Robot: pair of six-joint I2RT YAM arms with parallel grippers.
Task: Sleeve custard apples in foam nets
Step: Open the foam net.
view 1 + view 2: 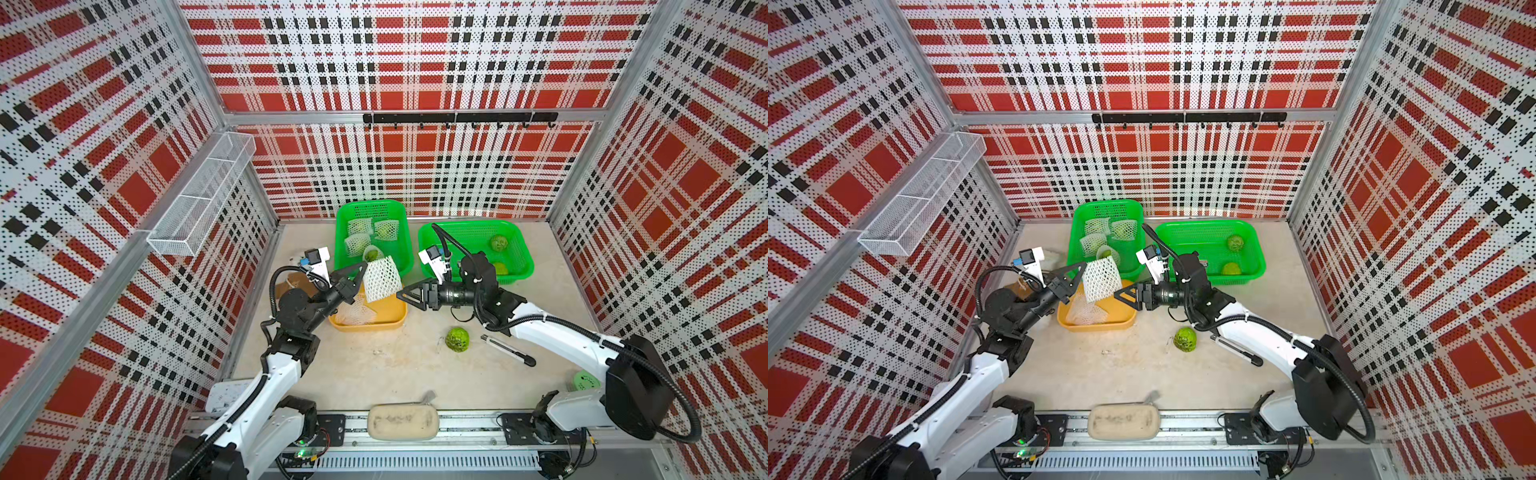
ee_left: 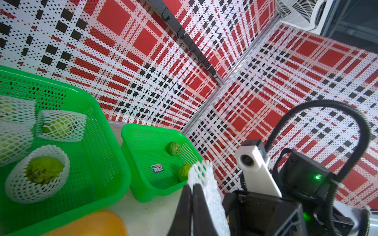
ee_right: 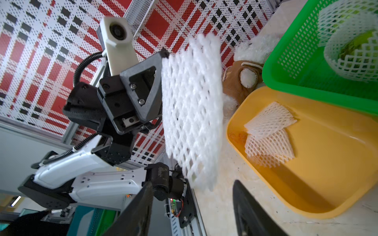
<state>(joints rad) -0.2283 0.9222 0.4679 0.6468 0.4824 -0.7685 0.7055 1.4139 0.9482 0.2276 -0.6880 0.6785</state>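
A: Over the shallow yellow plastic tray [image 1: 370,327], what hangs there?
B: One white diamond-mesh foam net [image 1: 382,277], pinched in the closed jaws of the left gripper [image 1: 360,269].
A: And the right gripper [image 1: 401,295]?
B: Jaws partly apart, empty, just beside the net. One bumpy green custard apple [image 1: 457,339] lies bare on the beige table [image 1: 374,374].

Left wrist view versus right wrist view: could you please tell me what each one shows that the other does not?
Only the left wrist view shows the green basket holding two bare custard apples. Only the right wrist view shows the plush toy and the spare foam nets lying in the yellow tray. Both show the held foam net pinched in the left arm's jaws, that tray, and the other green basket with sleeved fruit.
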